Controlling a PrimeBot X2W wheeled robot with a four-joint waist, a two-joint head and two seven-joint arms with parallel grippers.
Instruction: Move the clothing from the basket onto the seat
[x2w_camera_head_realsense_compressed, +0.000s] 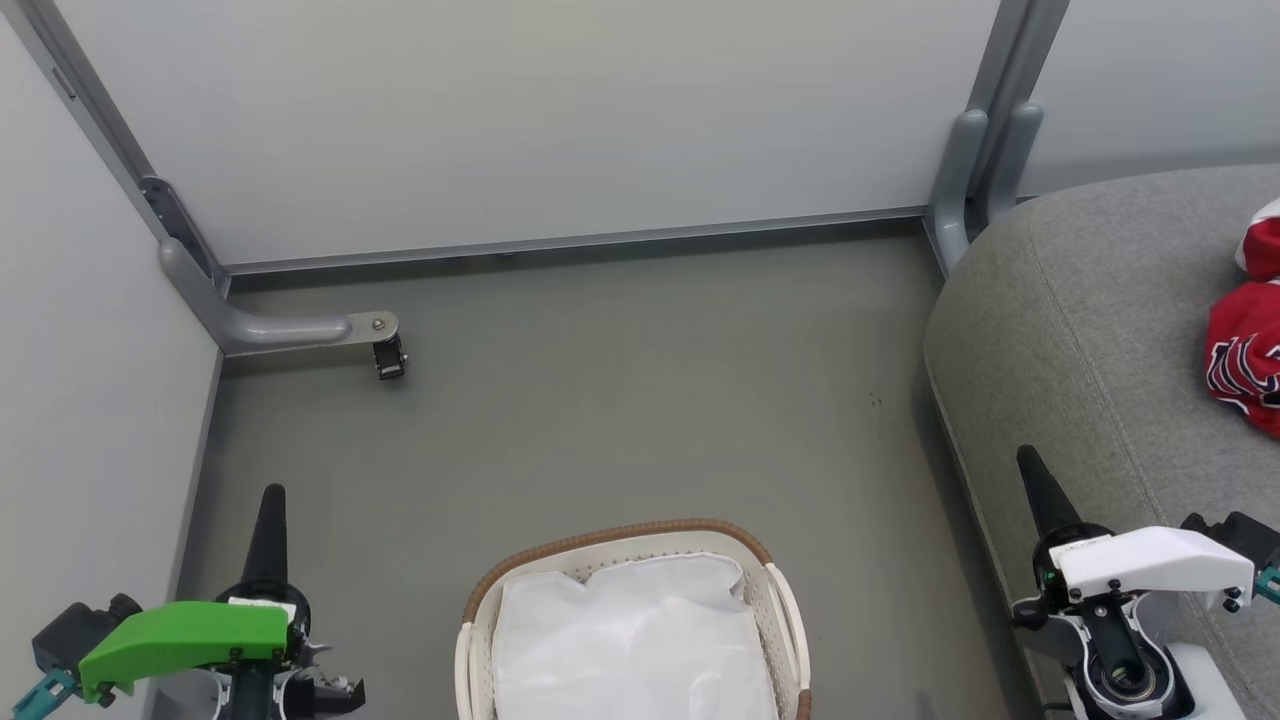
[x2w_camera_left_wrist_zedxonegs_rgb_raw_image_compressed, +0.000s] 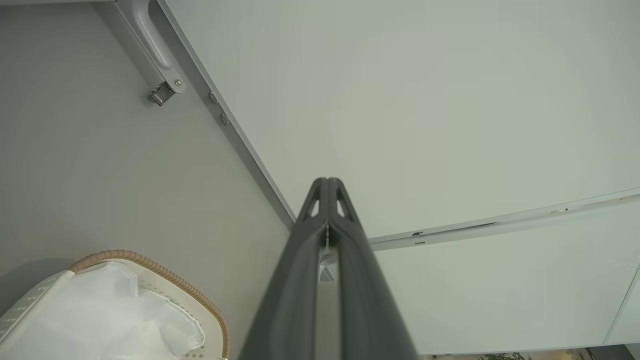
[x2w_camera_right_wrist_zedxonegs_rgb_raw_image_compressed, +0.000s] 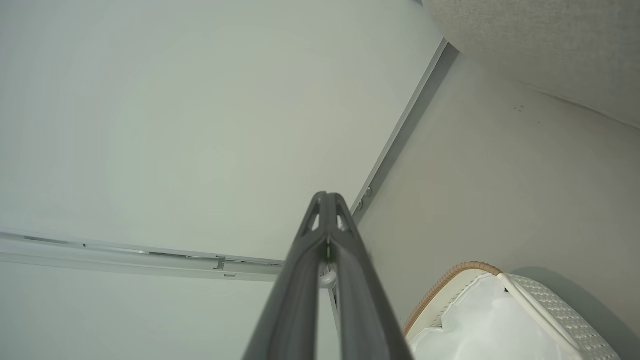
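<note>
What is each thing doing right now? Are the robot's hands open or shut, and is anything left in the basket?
Basket: upright, only its white liner showing inside.
Clothing: bunched up on the seat.
Seat: holding the clothing near its right side.
Left gripper: shut, holding nothing.
Right gripper: shut, holding nothing.

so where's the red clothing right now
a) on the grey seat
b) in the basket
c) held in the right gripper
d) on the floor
A: the red clothing lies bunched on the grey seat at the right of the head view, while the part of the basket in view shows its white liner and nothing red.
</note>
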